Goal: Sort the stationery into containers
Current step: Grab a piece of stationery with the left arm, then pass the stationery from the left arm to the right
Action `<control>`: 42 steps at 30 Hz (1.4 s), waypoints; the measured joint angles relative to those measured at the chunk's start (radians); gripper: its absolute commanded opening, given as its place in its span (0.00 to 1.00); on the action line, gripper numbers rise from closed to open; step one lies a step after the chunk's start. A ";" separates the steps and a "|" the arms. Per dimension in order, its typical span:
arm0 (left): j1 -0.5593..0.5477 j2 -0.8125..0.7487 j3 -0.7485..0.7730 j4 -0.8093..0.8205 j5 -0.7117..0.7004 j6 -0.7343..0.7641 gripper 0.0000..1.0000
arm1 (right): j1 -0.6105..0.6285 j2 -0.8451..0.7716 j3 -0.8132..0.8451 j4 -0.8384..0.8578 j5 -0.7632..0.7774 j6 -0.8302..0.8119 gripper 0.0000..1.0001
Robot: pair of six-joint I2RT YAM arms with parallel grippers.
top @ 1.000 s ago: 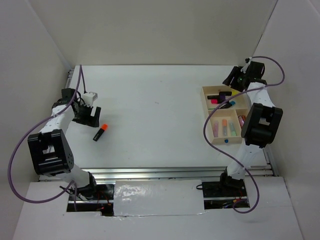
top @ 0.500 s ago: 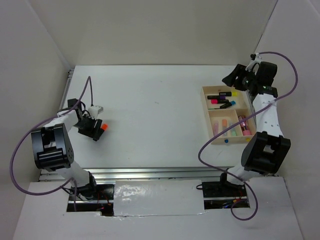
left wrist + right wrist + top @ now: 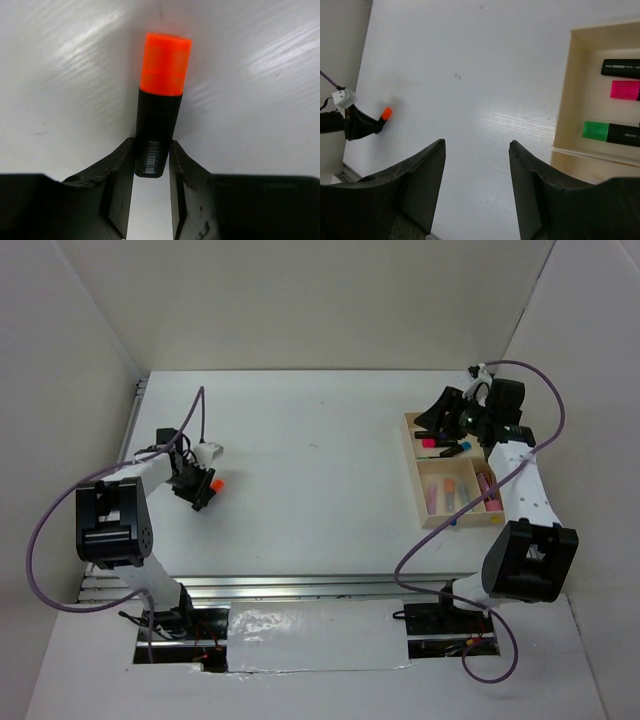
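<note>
Grip on the stray piece: your left gripper (image 3: 152, 165) pinches the black barrel of an orange-capped highlighter (image 3: 159, 110) at the left side of the table (image 3: 320, 460). Both fingers press its sides near the tail, by the barcode. The cap points away from the wrist, so the pen lies in line with the fingers. That probably suits a straight carry and a lengthwise drop. From the wrist view you cannot tell whether the pen is off the surface or resting on it.

Well apart, on the right side, sits the wooden tray (image 3: 414, 462), its compartments holding the other markers. The far one shows a black pen (image 3: 621, 68), a pink end (image 3: 625, 90) and a green-capped marker (image 3: 611, 133). Your right gripper (image 3: 477, 145) hovers near the tray's far left corner with its jaws apart and nothing between them. Its camera looks across the table toward the left arm.

The top view shows no other stationery outside the tray, so sorting looks nearly finished. The next move calls for a long carry across the table, and a tail-end hold may let the pen pivot.
</note>
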 measured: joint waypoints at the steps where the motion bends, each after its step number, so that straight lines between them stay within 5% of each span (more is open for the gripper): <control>1: -0.011 0.009 0.012 -0.001 0.008 -0.005 0.04 | 0.010 -0.006 -0.003 0.001 -0.002 0.004 0.61; 10: -0.121 -0.086 0.107 0.008 0.280 -0.265 0.00 | 0.194 -0.024 -0.022 0.029 -0.063 0.130 0.73; 18: -0.392 -0.321 0.129 0.186 0.365 -0.572 0.00 | 0.452 0.069 0.041 0.053 -0.114 0.215 0.73; 32: -0.577 -0.312 0.204 0.194 0.345 -0.676 0.00 | 0.628 0.187 0.153 0.100 -0.113 0.259 0.68; 33: -0.586 -0.309 0.206 0.193 0.343 -0.676 0.00 | 0.632 0.196 0.159 0.101 -0.113 0.259 0.66; 38: -0.600 -0.295 0.209 0.186 0.327 -0.675 0.04 | 0.640 0.229 0.170 0.105 -0.118 0.263 0.14; 39: -0.600 -0.291 0.209 0.176 0.322 -0.671 0.15 | 0.640 0.232 0.173 0.107 -0.135 0.285 0.03; 40: -0.601 -0.283 0.210 0.176 0.319 -0.672 0.22 | 0.640 0.232 0.175 0.109 -0.133 0.289 0.00; 41: -0.603 -0.282 0.210 0.173 0.315 -0.672 0.43 | 0.642 0.232 0.176 0.109 -0.130 0.283 0.00; 42: -0.605 -0.281 0.212 0.169 0.310 -0.672 0.54 | 0.642 0.232 0.176 0.109 -0.131 0.282 0.00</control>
